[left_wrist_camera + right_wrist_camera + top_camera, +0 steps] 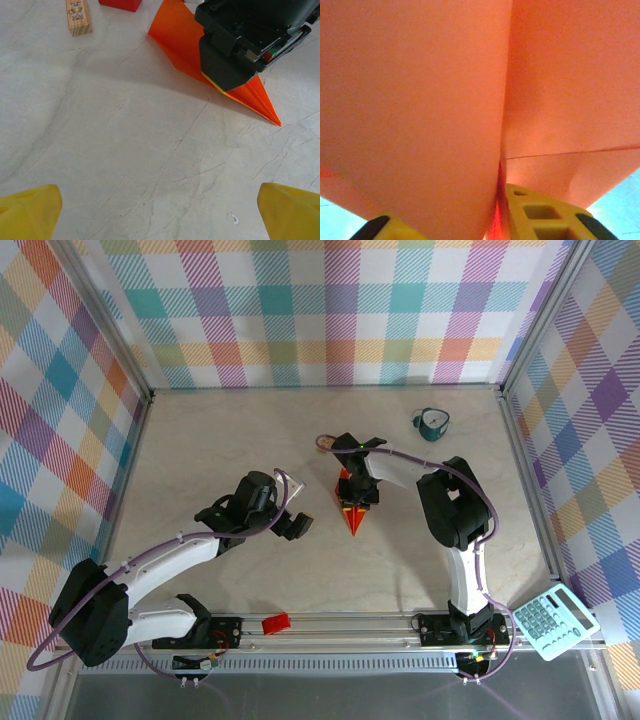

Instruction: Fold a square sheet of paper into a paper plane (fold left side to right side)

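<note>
Judging the folding to be near its end: paper plane (pixel 354 516) lies mid-surface as a narrow dart, nose toward the arm bases, centre ridge raised. Right gripper (pixel 357 498) sits on top of it, yellow fingers (pixel 535 212) on either side of the ridge. Cannot tell whether they pinch it or stand just clear. Left gripper (pixel 160 215) hovers beside the nose, apart from the paper, its fingers (pixel 30 210) spread wide with nothing between.

Paper: thin, matte, bright orange. Creases are sharp, with stacked layers showing at the nose, and the sheet glows where light passes through. Surface (pixel 125 150): pale, smooth, marble-veined, probably slippery under paper. Tan block (pixel 78 17) and red block (pixel 120 4) lie just past the tail.

Next, likely: set the ridge crease or let go. This calls for a straight, light lift, as dragging would skew the layers.
</note>
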`<state>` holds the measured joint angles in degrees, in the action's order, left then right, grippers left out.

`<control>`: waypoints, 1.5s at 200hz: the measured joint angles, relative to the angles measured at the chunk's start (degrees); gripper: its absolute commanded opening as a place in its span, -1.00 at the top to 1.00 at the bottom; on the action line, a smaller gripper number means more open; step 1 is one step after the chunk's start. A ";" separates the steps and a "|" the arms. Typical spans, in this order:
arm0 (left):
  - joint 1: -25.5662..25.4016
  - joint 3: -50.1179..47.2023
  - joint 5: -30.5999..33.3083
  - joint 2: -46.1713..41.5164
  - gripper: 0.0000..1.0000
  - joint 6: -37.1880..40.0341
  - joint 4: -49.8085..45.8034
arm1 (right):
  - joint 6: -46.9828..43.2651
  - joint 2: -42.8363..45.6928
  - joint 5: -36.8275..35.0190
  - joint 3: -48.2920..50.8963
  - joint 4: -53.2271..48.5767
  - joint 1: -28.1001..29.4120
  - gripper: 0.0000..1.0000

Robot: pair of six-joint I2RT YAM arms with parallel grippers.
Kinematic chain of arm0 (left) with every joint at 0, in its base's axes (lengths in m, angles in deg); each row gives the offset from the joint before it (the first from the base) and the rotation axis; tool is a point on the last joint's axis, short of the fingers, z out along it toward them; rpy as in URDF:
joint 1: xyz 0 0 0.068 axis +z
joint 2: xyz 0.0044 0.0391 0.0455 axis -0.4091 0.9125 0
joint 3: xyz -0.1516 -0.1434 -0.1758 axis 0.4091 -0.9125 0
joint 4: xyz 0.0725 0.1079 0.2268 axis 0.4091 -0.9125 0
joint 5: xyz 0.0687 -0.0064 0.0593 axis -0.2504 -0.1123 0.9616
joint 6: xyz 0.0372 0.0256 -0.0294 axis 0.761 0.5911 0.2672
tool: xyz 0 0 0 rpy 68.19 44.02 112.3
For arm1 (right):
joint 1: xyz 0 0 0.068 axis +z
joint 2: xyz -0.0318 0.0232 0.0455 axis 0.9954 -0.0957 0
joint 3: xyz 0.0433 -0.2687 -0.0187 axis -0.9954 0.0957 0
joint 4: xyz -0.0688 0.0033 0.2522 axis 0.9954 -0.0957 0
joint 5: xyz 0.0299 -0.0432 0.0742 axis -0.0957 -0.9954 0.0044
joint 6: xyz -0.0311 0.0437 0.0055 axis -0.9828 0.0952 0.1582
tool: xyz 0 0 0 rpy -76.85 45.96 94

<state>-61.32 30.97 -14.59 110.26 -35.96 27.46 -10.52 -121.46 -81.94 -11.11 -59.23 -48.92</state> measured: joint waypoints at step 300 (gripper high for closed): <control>0.00 0.00 0.59 -0.15 -0.99 0.22 -0.39 | 0.63 14.03 -4.39 4.94 -2.75 0.87 -0.15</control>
<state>-61.32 30.97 -14.00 110.10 -35.74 27.06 -9.89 -107.43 -86.33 -6.17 -61.99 -48.04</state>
